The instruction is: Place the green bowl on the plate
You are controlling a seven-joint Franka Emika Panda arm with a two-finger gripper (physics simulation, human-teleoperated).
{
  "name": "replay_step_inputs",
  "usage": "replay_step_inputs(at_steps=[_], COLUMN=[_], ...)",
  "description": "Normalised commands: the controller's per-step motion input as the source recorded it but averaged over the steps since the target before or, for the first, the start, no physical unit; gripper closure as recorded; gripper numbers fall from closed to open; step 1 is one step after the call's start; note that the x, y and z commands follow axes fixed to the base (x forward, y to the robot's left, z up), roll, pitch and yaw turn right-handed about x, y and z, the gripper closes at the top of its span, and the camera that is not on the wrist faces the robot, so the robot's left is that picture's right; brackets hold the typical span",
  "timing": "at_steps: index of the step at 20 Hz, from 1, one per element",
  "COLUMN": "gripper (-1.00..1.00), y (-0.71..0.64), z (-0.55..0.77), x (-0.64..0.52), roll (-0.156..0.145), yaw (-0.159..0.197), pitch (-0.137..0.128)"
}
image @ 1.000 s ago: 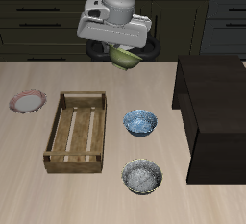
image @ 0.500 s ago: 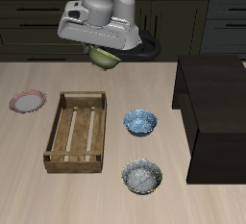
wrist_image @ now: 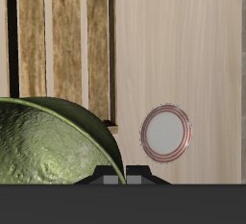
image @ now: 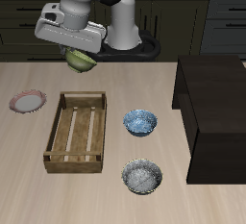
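The gripper carries the green bowl clamped by its rim, high above the table's back edge, somewhat tilted with its opening mostly upward (no long axis, being round). The plate lies flat beside the wooden crate.

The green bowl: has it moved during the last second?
Yes. Held in the gripper, the green bowl has travelled sideways above the table, from beyond the crate's far corner toward the plate.
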Motion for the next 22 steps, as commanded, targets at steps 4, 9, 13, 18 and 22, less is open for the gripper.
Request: replay_step_inputs(at_steps=[4,9,13,18,22], gripper=[1.00,1.00,1.00,1.00,1.00], y=[-0.41,-0.57,-0.36,-0.38,-0.07], z=[-0.16,-0.16,-0.11,-0.25,-0.26], x=[-0.15,-0.21,-0.12,-0.02,0.03], roll=[-0.048,-0.061,-0.043,-0.063,-0.026], yaw=[-0.017,0.020,-0.003,-0.023,-0.007], pitch=[0.018,-0.003,-0.013,0.028,0.017])
